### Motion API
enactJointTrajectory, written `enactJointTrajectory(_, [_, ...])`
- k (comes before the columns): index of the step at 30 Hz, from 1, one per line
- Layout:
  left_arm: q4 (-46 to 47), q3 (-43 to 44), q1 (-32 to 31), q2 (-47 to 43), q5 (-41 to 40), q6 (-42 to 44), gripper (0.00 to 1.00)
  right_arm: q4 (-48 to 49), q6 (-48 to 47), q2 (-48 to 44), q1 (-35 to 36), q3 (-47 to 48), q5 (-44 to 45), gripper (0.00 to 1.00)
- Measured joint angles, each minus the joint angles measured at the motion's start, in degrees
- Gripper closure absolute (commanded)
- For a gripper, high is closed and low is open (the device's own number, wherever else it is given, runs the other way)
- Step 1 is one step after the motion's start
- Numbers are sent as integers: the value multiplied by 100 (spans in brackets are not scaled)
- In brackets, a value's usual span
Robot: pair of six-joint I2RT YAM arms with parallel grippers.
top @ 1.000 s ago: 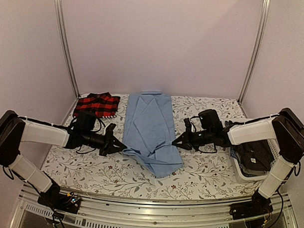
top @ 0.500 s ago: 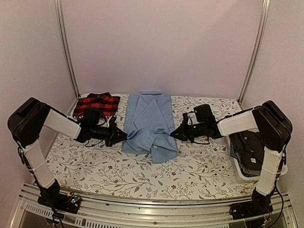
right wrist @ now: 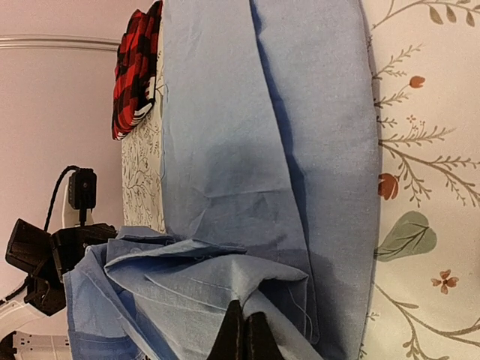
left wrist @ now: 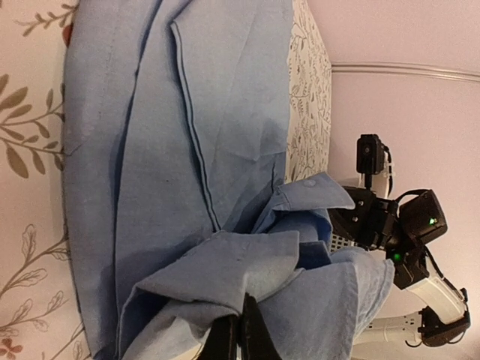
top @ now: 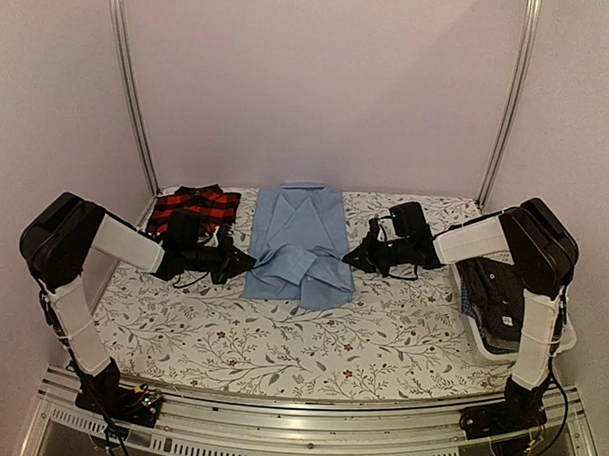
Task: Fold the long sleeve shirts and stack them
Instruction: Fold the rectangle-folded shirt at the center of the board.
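The blue shirt (top: 302, 250) lies at the centre of the surface (top: 271, 337), collar toward 12 o'clock. Its near part is doubled up over the body in a loose, rumpled fold. The left hand (top: 245, 260) pinches that fold at its 9 o'clock edge and the right hand (top: 350, 258) pinches it at 3 o'clock. Both wrist views show the hands clamped tight on blue cloth. A second ago the hem hung further toward 6 o'clock and both hands sat nearer the bases. They have since carried it toward 12 o'clock, so the shirt now reads shorter, and both elbows stand higher. The plaid shirt (top: 193, 208) lies folded at 10 o'clock, unmoved. A basket (top: 478, 344) at 3 o'clock holds dark shirts (top: 497, 305).
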Motion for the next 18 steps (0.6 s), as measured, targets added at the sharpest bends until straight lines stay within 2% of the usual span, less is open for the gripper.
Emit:
enactJointTrajectory(3, [-20, 17, 7, 0, -101, 2, 100, 0, -2, 70, -31, 74, 0, 99])
enactJointTrajectory(6, [-50, 90, 11, 7, -195, 4, 99, -11, -7, 127, -61, 144, -2, 92])
enactJointTrajectory(7, [-66, 133, 13, 13, -219, 9, 93, -22, -13, 136, -70, 166, 0, 89])
enactJointTrajectory(9, [-94, 221, 13, 39, -275, 24, 68, -70, -55, 149, -85, 236, 7, 81])
enactJointTrajectory(10, [-120, 249, 13, 39, -334, 48, 61, -111, -111, 151, -94, 297, 15, 76])
enactJointTrajectory(13, [-212, 310, 26, 39, -472, 155, 51, -214, -221, 151, -96, 442, 70, 61])
enactJointTrajectory(15, [-328, 356, 44, 35, -557, 293, 42, -321, -345, 151, -98, 540, 120, 55])
enactJointTrajectory(18, [-551, 407, 74, -63, -721, 481, 37, -533, -568, 146, -105, 647, 214, 49])
